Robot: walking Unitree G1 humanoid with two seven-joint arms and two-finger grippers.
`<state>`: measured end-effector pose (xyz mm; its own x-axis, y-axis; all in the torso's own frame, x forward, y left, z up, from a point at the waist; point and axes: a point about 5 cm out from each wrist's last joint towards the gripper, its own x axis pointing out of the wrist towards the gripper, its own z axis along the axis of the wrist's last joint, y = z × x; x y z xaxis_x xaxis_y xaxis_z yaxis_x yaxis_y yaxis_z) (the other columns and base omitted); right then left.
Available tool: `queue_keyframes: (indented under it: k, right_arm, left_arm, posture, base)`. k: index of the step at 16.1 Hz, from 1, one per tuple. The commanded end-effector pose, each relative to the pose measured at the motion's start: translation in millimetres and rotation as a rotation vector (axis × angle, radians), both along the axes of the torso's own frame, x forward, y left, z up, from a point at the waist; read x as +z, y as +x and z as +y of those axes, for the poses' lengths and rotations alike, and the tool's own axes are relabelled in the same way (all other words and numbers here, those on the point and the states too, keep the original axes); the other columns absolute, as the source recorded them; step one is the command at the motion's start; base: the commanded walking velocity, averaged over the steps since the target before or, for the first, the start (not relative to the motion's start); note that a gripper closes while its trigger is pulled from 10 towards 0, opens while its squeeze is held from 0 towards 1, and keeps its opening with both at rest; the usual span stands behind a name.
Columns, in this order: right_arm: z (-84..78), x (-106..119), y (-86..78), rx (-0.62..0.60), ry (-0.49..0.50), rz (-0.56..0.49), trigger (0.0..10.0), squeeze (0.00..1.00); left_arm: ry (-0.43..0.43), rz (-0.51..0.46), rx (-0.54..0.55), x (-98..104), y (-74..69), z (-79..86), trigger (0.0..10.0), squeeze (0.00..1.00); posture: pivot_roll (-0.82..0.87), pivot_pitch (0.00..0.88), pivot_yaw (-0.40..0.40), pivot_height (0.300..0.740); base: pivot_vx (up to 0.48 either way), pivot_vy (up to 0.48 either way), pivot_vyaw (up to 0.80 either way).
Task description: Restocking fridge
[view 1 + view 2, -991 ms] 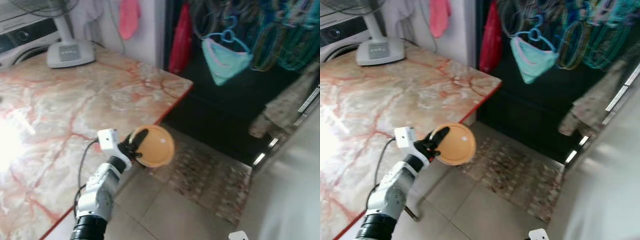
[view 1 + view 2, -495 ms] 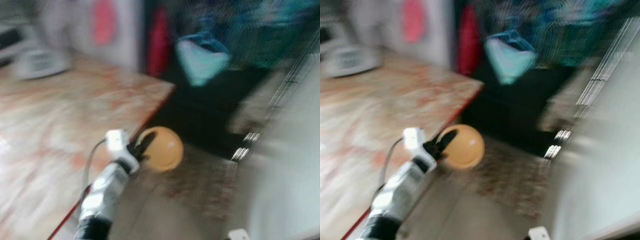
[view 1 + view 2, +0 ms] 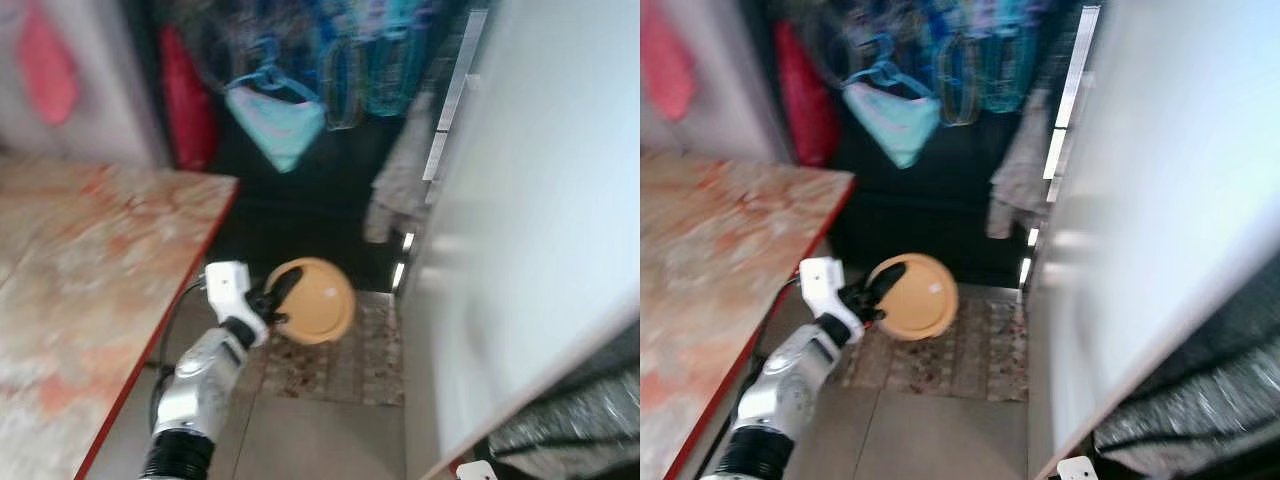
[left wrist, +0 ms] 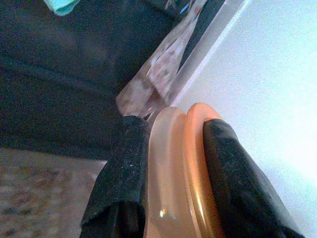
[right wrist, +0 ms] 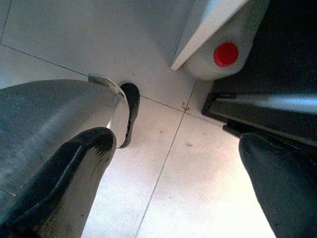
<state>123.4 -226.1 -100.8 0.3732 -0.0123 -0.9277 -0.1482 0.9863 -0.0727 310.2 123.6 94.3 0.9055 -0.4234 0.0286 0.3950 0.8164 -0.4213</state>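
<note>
Carrying looks like the step in hand, so the job is a steady hold while the body turns toward the fridge. Farthest left lies the pink-veined marble counter with a red edge (image 3: 90, 270). Beside its corner, out over the tiled floor (image 3: 940, 440) and a patterned mat (image 3: 340, 360), the left claw (image 3: 272, 300) has its two black fingers (image 4: 124, 168) closed on the rim of a round orange plastic dish (image 3: 312, 300), one finger on each face, the dish held nearly upright. Such an edge pinch could slip, so slow turning and a level wrist seem wise. To the right stands a pale grey panel, which the dish should clear. The right claw (image 5: 183, 183) hangs low with its fingers spread wide and nothing in them, above the floor near a white jug with a red cap (image 5: 225, 54). No brand, label or writing can be read anywhere; the head views are blurred.
</note>
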Motion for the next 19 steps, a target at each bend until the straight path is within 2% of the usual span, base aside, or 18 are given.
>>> queue_keyframes:
  k: [1,4,6,7,9,10,11,13,14,16,19]
  right_arm:
    - [-0.3,-0.1,-0.5,-0.016,0.003,-0.003,10.0,0.00]
    - [-0.1,0.1,0.1,-0.016,0.004,-0.004,10.0,0.00]
    - [0.3,0.2,0.8,-0.016,0.005,-0.007,10.0,0.00]
    - [0.4,0.3,1.1,-0.015,0.006,-0.008,10.0,0.00]
    - [1.0,0.7,2.6,-0.008,0.007,-0.010,10.0,0.00]
    - [1.4,0.8,3.4,-0.008,0.007,-0.012,10.0,0.00]
    - [1.7,0.8,3.7,-0.013,0.008,-0.015,10.0,0.00]
    - [2.0,0.9,4.3,-0.019,0.006,-0.018,10.0,0.00]
    - [2.3,0.8,4.3,-0.019,0.006,-0.018,10.0,0.00]
    - [3.1,0.4,3.7,-0.028,0.007,-0.019,10.0,0.00]
    - [3.3,0.1,2.8,-0.034,0.004,-0.020,10.0,0.00]
  left_arm:
    - [0.020,0.000,0.015,-0.2,1.4,-0.4,10.0,0.00]
    - [0.068,0.082,0.201,-15.9,5.6,22.7,10.0,0.00]
    - [0.120,0.236,0.340,-40.3,6.2,40.9,10.0,0.00]
    - [0.127,0.264,0.353,-45.0,5.6,43.0,10.0,0.00]
    - [0.088,0.438,0.344,-77.1,-5.8,46.1,10.0,0.00]
    - [0.067,0.527,0.387,-90.6,-13.3,53.7,10.0,0.00]
    - [0.067,0.585,0.422,-99.0,-19.3,62.0,10.0,0.00]
    - [0.098,0.738,0.483,-122.0,-43.0,78.4,10.0,0.00]
    - [0.096,0.777,0.500,-128.2,-50.5,80.7,10.0,0.00]
    - [0.144,0.845,0.478,-143.6,-70.0,78.9,10.0,0.00]
    - [0.148,0.905,0.493,-155.2,-86.2,76.9,10.0,0.00]
  posture:
    - [-0.09,0.000,0.035,0.740]
    - [-0.09,0.000,0.036,0.740]
    - [-0.09,0.000,0.035,0.740]
    - [-0.09,0.000,0.035,0.740]
    - [-0.09,0.000,0.033,0.740]
    - [-0.09,0.000,0.035,0.740]
    - [-0.10,0.000,0.037,0.740]
    - [-0.10,0.000,0.045,0.740]
    - [-0.10,0.000,0.049,0.740]
    - [-0.12,0.000,0.058,0.740]
    - [-0.12,0.000,0.059,0.740]
  base:
    - [0.000,0.000,-0.79]
    - [0.000,0.000,-0.79]
    - [0.000,0.000,-0.78]
    - [0.000,0.000,-0.78]
    - [0.000,0.000,-0.78]
    - [0.000,0.000,-0.77]
    - [0.000,0.000,-0.77]
    - [0.000,0.000,-0.77]
    - [0.000,0.000,-0.77]
    - [0.000,0.000,-0.77]
    - [0.000,0.000,-0.77]
